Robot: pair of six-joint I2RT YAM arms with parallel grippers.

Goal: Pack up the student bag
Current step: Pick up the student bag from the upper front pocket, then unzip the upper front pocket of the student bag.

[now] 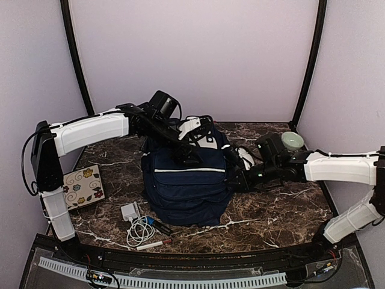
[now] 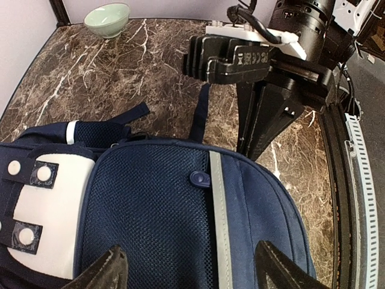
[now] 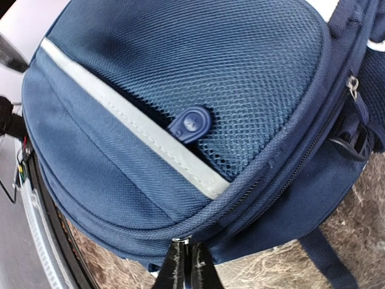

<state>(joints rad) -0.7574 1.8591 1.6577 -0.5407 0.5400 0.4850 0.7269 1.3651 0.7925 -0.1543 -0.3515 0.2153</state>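
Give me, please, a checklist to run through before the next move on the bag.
1. The right gripper shut at the zipper of the bag: ok.
2. The pull caught between its fingers: cannot tell.
3. The left gripper open over the bag: ok.
4. Bag open for packing: not ok; the zipper in view looks closed.
5. The charger, pens and notebook lying on the table beside the bag: ok.

White arm shells (image 1: 90, 132), black joints (image 1: 47, 159), black cables (image 1: 24, 165).
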